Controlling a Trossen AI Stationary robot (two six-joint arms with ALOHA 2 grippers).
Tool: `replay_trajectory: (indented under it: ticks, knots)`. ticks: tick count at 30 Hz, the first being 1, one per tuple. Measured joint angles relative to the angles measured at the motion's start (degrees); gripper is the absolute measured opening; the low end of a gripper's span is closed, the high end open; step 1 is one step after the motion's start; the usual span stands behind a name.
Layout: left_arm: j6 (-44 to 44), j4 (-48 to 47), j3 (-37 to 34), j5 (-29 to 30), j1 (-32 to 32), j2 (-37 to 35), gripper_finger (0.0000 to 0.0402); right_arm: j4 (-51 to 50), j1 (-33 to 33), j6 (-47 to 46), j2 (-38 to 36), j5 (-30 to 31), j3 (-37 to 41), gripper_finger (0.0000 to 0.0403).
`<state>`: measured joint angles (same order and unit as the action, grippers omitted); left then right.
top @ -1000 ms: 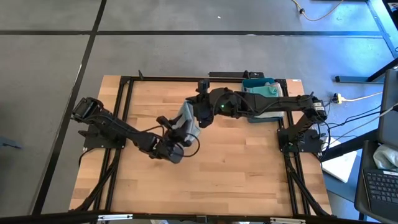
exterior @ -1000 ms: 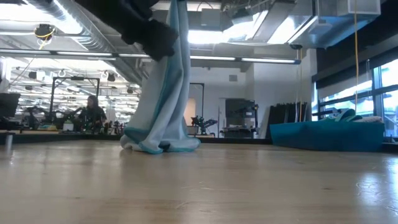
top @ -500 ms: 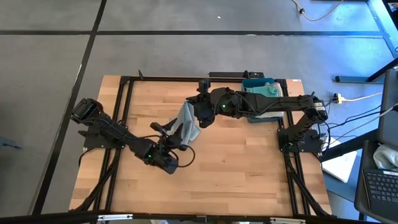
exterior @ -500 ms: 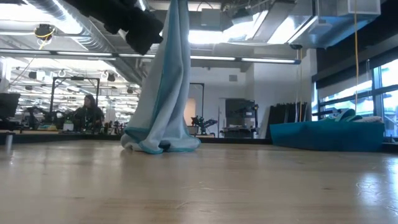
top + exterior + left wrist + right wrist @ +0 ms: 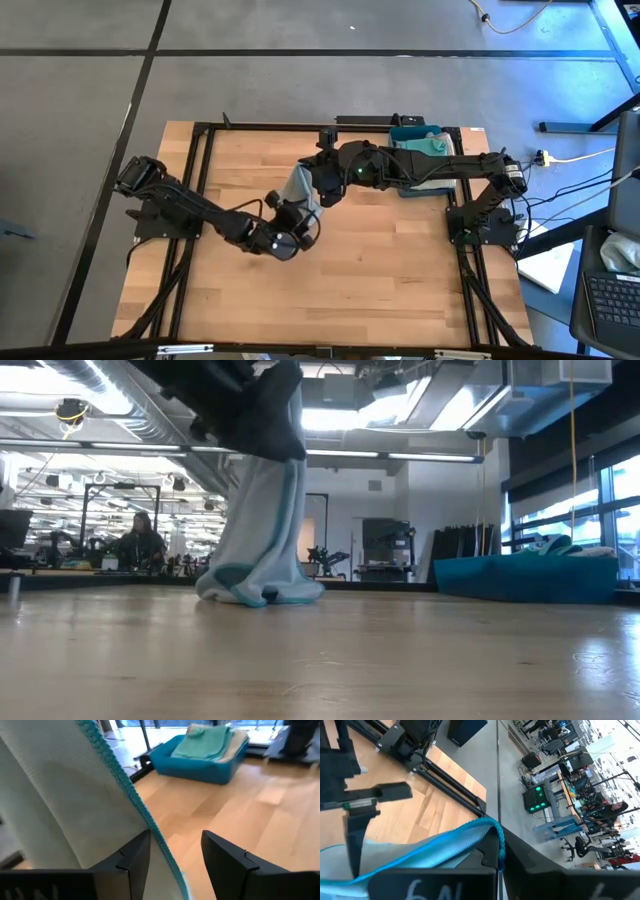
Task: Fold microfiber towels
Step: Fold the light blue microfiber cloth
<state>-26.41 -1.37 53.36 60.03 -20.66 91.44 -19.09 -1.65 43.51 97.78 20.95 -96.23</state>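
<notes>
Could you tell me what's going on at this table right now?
The right gripper is shut on a pale towel with a teal hem, holding it up so its lower end bunches on the table. The left gripper, fingers open, straddles the hanging edge. More towels sit in the blue tray.

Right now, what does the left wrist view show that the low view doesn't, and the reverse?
Left wrist only: the left jaws stand open with the towel's teal edge running between them, not yet gripped; green towels lie piled in the blue tray.
Low only: the towel's bottom is bunched on the table; a person sits far behind.
Both: the hanging towel, the tray and the wooden table.
</notes>
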Motion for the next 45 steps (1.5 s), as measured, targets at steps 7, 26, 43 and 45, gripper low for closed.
replay_trajectory:
  ticks: [7, 26, 43, 45]
  knots:
    - [-0.39, -0.54, 0.00, 12.22, -2.52, 0.31, 0.0158, 0.00, -0.01, 0.19, -0.01, -0.02, 0.00, 0.0012]
    - [0.84, -13.20, -0.02, 19.99, -9.56, 0.54, 0.0136, -0.39, 0.00, -0.48, -0.04, 0.44, 0.00, 0.0012]
    - [11.14, 12.74, 4.20, -29.32, -13.37, 1.26, 0.0136, 0.50, 1.55, -1.06, -0.04, -2.58, 0.00, 0.0012]
    - [11.15, 15.71, 4.17, -29.40, -11.85, 1.27, 0.0136, 0.38, 1.55, -0.96, -0.05, -2.58, 0.00, 0.0012]
